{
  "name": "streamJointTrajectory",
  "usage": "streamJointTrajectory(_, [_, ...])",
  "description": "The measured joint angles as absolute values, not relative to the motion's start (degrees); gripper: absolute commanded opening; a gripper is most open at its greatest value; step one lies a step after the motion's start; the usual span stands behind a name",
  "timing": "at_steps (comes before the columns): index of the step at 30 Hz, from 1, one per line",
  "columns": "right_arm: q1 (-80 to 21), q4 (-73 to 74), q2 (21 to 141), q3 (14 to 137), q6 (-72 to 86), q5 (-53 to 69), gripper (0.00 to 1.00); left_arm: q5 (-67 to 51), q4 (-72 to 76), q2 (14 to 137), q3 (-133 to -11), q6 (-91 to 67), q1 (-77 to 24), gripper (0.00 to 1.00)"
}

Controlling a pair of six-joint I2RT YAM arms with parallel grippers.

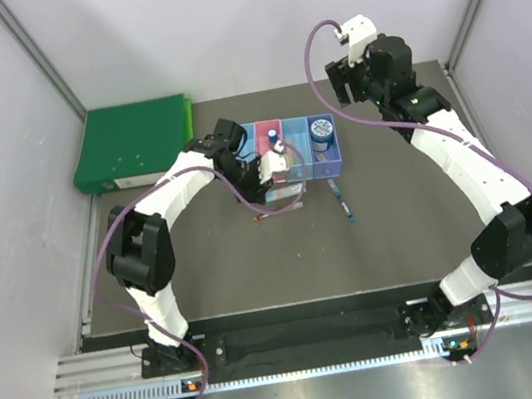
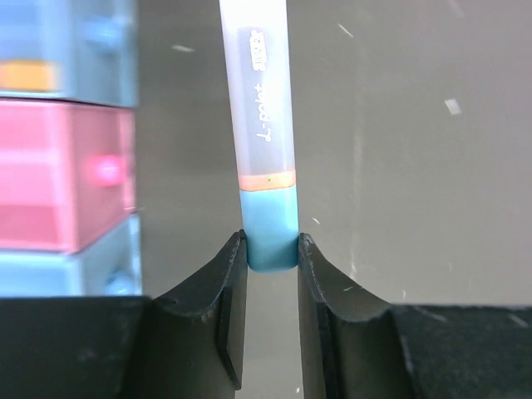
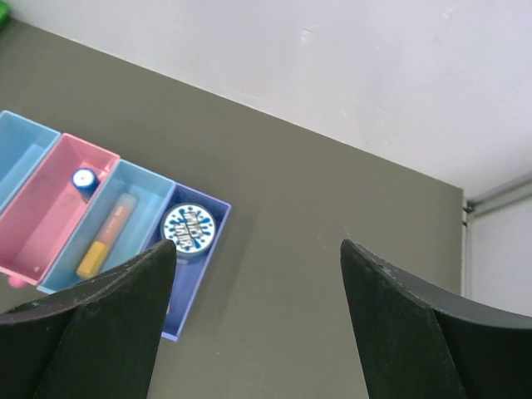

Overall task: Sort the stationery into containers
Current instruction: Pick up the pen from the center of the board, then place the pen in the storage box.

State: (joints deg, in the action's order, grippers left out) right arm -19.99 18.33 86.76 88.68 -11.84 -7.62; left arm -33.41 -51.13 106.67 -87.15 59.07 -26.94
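In the left wrist view the translucent pen (image 2: pixel 262 125), pinched by the left gripper (image 2: pixel 270 247), runs off the frame at 12 o'clock, so its far end goes unseen. At 9 o'clock the containers (image 2: pixel 58 174) are blurred and clipped by the edge (an orange smear inside one cannot be named). In the right wrist view the purple bin (image 3: pixel 201 278) is partly hidden behind one finger (image 3: pixel 91 332) of the right gripper (image 3: pixel 258 243) at 7 o'clock, and the end light blue bin (image 3: pixel 21 154) is cut off at 9 o'clock. From above, the left gripper covers much of that end bin, and the dark blue pen (image 1: pixel 344 202) is too small for detail.
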Motion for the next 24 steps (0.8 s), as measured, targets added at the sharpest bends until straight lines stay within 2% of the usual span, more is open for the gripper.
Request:
streamJointTrajectory(7, [-19.68, 17.74, 85.45, 87.7, -11.81, -11.31, 0.81, -25.21, -42.19, 106.56, -91.26, 38.87, -27.86, 0.0])
streamJointTrajectory(13, [-19.57, 17.04, 85.19, 86.98, -11.79, -12.27, 0.81, -16.38, -40.27, 111.81, -105.45, 24.45, -29.5, 0.0])
streamJointTrajectory(20, [-19.38, 17.1, 84.47, 86.61, -11.81, -12.6, 0.81, -7.05, -43.07, 118.02, -116.44, 13.02, -32.18, 0.0])
streamJointTrajectory(24, [-19.29, 16.56, 83.48, 86.15, -11.81, -12.67, 0.81, -4.43, -45.54, 120.99, -118.43, 8.58, -33.41, 0.0])
